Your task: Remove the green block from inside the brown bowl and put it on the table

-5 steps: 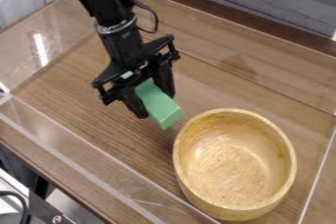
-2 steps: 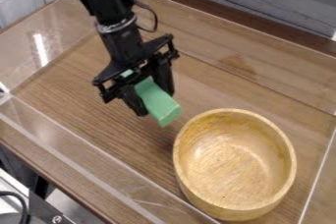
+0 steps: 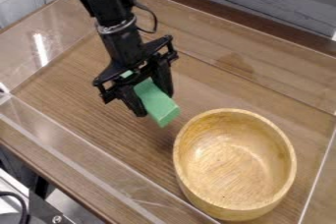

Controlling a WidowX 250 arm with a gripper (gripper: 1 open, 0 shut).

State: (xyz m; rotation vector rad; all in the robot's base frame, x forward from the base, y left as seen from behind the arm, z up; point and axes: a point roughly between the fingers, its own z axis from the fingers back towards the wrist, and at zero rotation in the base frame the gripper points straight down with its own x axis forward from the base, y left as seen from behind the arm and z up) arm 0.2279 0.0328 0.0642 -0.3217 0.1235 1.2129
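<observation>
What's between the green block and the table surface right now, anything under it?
Nothing visible. The end effector is shut on the green block, low over bare table; the brown bowl sits off to the side.

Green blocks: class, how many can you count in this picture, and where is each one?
1. The green block is outside the brown bowl, to its left, gripped in the hand low over the table. The bowl's visible inside is empty; none appears hidden.

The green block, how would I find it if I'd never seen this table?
Start at the big round brown bowl on the wooden table. Just to its upper left, the black gripper reaches down, and the green block is pinched in its fingers. It's the only bright green thing here.
</observation>
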